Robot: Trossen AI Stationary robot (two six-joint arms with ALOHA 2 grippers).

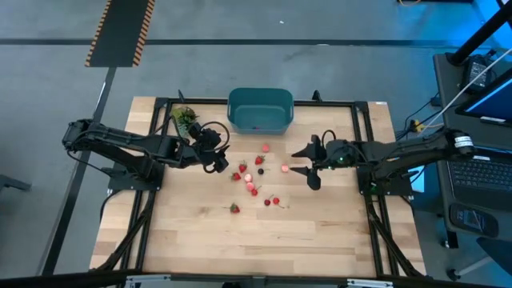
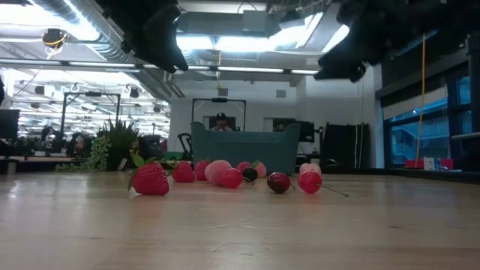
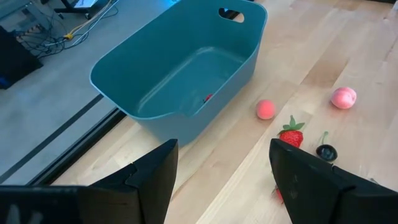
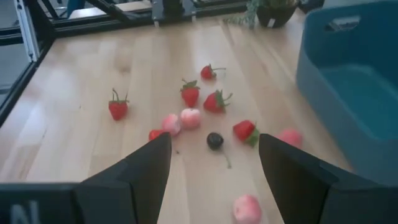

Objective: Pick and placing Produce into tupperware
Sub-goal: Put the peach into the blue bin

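Note:
The produce, small red and pink pieces (image 1: 256, 172), lies scattered on the wooden table just in front of the teal tupperware (image 1: 260, 110). One small red piece (image 3: 208, 97) rests on the tub's floor. My left gripper (image 1: 226, 157) hovers open at the left of the pieces, raised above the table and facing the tub (image 3: 180, 68). My right gripper (image 1: 294, 162) hovers open at their right. In the right wrist view its fingers (image 4: 214, 174) point over the strawberries (image 4: 189, 93) and a dark cherry (image 4: 214, 140). Neither gripper has anything between its fingers.
A green leafy plant (image 1: 184, 118) stands at the tub's left, close behind my left arm. Black frame rails (image 1: 160, 102) run around the table. Bare wood (image 1: 256, 240) stretches across the near half. A person (image 2: 220, 120) shows in the room beyond.

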